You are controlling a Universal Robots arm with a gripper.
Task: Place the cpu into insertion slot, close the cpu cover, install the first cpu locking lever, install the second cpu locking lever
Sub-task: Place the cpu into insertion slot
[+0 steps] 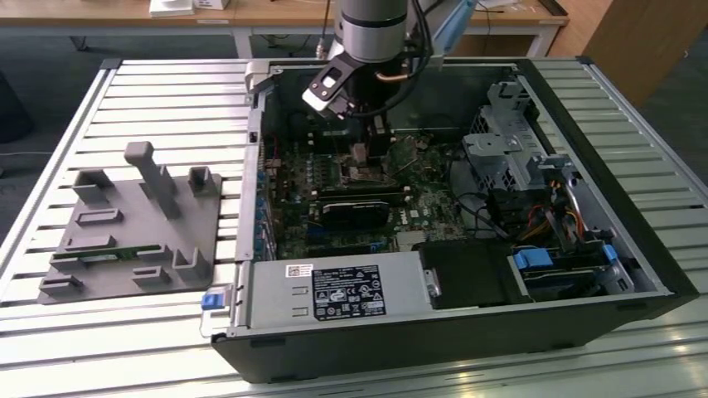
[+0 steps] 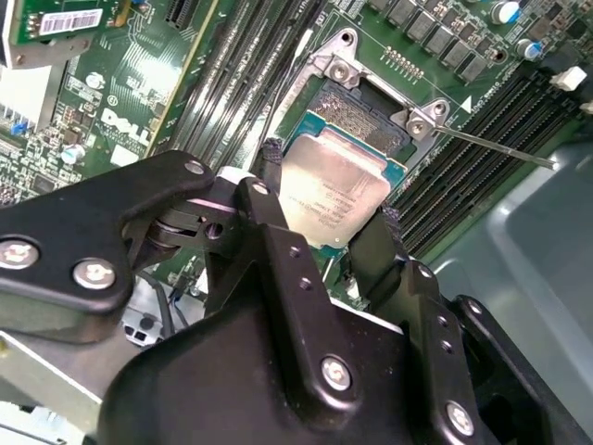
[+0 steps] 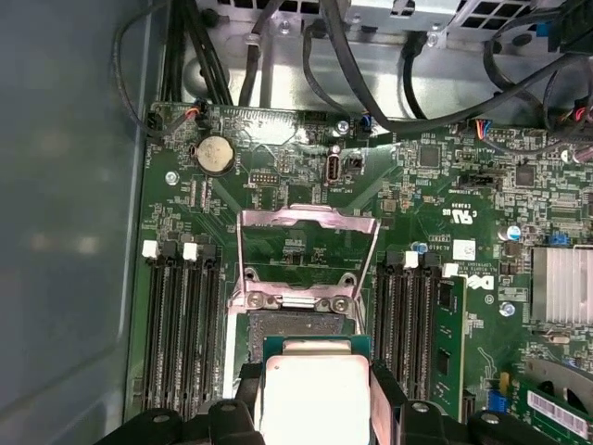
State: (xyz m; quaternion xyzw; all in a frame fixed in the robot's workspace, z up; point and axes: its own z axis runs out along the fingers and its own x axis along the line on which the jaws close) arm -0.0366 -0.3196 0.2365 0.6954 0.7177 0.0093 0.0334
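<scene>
cpu point(image 3: 315, 394) cut off, insertion slot point(image 2: 357, 116) part hidden

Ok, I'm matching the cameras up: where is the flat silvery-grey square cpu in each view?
Exterior view: too small to tell, under the gripper.
Second wrist view: silvery-grey square cpu between the fingers, at the black square socket.
First wrist view: the cpu between the fingers, next to that socket.
Shared landmark: the socket.

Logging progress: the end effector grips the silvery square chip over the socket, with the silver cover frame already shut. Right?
No: the first wrist view shows the thin silver metal cover frame open. The end effector does grip the silvery square chip over the black square socket.
</scene>
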